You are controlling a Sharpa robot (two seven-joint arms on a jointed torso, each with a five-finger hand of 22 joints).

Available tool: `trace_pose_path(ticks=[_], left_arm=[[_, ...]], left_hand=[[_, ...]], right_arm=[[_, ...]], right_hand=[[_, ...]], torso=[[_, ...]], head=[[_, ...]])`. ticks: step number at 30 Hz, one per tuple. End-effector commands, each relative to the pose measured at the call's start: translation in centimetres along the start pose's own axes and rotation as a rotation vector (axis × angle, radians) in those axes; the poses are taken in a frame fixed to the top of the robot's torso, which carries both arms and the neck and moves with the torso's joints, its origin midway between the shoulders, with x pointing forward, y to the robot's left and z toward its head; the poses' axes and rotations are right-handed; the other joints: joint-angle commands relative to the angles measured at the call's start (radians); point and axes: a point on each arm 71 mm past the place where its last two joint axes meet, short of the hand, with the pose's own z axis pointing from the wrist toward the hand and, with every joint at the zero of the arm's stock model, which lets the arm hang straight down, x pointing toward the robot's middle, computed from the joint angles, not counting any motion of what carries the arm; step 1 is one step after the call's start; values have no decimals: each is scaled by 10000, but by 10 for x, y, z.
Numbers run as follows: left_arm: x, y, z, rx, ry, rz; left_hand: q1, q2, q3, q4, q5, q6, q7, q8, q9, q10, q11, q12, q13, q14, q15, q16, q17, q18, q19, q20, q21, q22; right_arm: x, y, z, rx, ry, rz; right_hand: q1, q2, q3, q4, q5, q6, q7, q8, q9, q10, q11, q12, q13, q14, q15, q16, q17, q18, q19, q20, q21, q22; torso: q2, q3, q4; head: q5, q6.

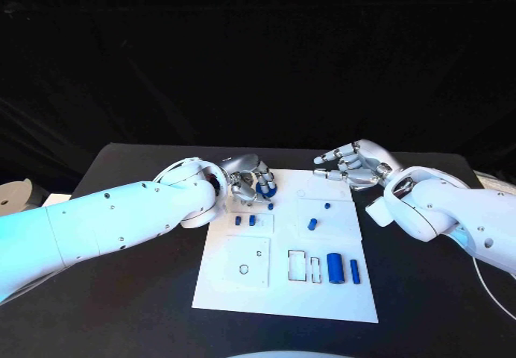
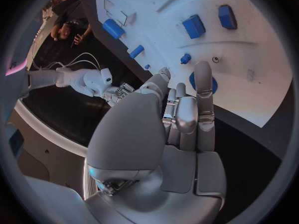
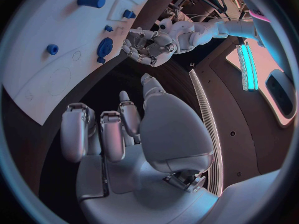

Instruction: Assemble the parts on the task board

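The white task board (image 1: 250, 287) lies in the middle of the black table. My left hand (image 1: 250, 180) hangs over its far left corner, fingers close together. One fingertip (image 2: 204, 77) lies over a round blue disc (image 2: 212, 87), also seen as the blue disc (image 3: 104, 47) beside the left hand (image 3: 149, 45); whether the hand grips it is unclear. My right hand (image 1: 355, 165) hovers just past the board's far right corner, fingers apart and holding nothing. Loose blue parts lie on the board: two small blocks (image 1: 245, 220), a short peg (image 1: 313, 222) and a thick cylinder (image 1: 335, 267).
A thin blue rod (image 1: 355, 271) lies beside the thick cylinder, next to outlined recesses (image 1: 297, 265). A pale round object (image 1: 16, 195) sits at the table's left edge. A white cable (image 1: 493, 287) runs along the right side.
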Motion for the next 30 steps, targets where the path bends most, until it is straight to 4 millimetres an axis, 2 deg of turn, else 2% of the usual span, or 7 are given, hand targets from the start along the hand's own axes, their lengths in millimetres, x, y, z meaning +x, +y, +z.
trace_pose_path(ticks=[1,3,5,8,16,23,30], left_arm=[[5,-7,5,683,-47,2202],[8,-8,8,600,135,2488],[12,-9,11,493,404,2764],[18,-10,15,401,687,3058],[23,-6,24,108,903,3406],[26,-4,27,111,1258,3435],[26,-4,30,188,1320,3380]], left_hand=[[-89,-138,-11,93,-71,274,1,-217,-269,161,-46,-243,-376,367,-28,767,726,-96,537,-29,878,735],[-105,-140,16,121,-64,487,-8,-324,-409,234,-69,-371,-581,512,-48,1126,1069,-187,781,-42,1349,1137],[-105,-158,45,132,-66,716,-19,-446,-555,272,5,-535,-811,571,-48,1226,1128,-188,913,-58,1379,1148],[-120,-183,74,142,-71,919,21,-684,-775,352,28,-776,-1131,550,-60,1020,802,-212,1103,-66,1491,1231],[-79,-109,291,148,-57,1278,-39,-947,-1026,665,-41,-1047,-1522,553,-101,843,397,-271,1320,-124,1821,1523],[-88,-75,407,156,-53,1442,-58,-1054,-1128,792,-53,-1169,-1691,549,-115,794,234,-318,1390,-138,2037,1728],[33,114,842,97,-49,1763,-98,-1161,-1249,1152,-109,-1311,-1908,556,-169,855,152,-338,1433,-180,2129,1832]], right_arm=[[1,1,0,-101,39,-57],[2,1,0,-107,48,-54],[2,2,1,-122,62,-49],[3,2,1,-138,83,-41],[4,3,2,-163,119,-34],[4,3,2,-194,158,-84],[5,3,2,-201,171,-90]], right_hand=[[-57,72,-22,35,26,51,-12,-5,11,1,-36,-59,1,793,-32,-58,1530,106,-56,-47,-38,-15],[-57,72,-22,35,26,51,-12,-5,11,1,-36,-59,1,793,-32,-58,1530,106,-56,-47,-38,-15],[-53,76,-20,33,33,51,-12,-5,11,3,-36,-54,5,794,-32,-55,1535,106,-55,-47,-38,-13],[-48,81,-18,31,44,52,-12,-5,11,6,-37,-47,10,796,-33,-51,1542,105,-54,-47,-36,-10],[-45,85,-16,30,52,52,-13,-4,12,10,-37,-38,16,797,-33,-48,1546,105,-53,-47,-36,-9],[-45,85,-16,30,52,52,-13,-4,12,10,-37,-38,16,797,-33,-48,1546,105,-53,-47,-36,-9],[-43,91,-16,30,61,53,-13,-3,12,9,-36,-39,14,797,-33,-49,1545,104,-51,-48,-34,-5]], torso=[[15,-2,-17],[24,-8,-10],[23,-12,-13],[29,-12,-21],[35,-14,-22],[33,-10,-26],[26,-16,-10]], head=[[-20,19],[-30,39],[-36,37],[-29,28],[-39,16],[-77,-16],[-95,-33]])
